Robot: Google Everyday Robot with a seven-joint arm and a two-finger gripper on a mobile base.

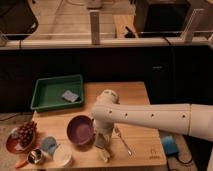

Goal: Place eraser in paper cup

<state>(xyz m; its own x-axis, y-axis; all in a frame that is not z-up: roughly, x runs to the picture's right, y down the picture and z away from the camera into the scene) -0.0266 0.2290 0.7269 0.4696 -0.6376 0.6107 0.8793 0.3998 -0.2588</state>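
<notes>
The paper cup (62, 158) is short, white and round and stands at the table's front left, in front of the purple bowl (80, 130). My white arm reaches in from the right. My gripper (102, 143) hangs down just right of the bowl, right of and behind the paper cup. A small pale object (105, 155) lies just below the gripper. I cannot tell whether it is the eraser, or whether the gripper holds it.
A light-blue cup (48, 145) and a small metal cup (35, 156) stand left of the paper cup. A plate of grapes (24, 134) is at the far left. A green tray (50, 90) holds a blue-grey sponge (70, 96). A metal utensil (123, 142) lies right of the gripper. A blue object (170, 145) sits beyond the table's right edge.
</notes>
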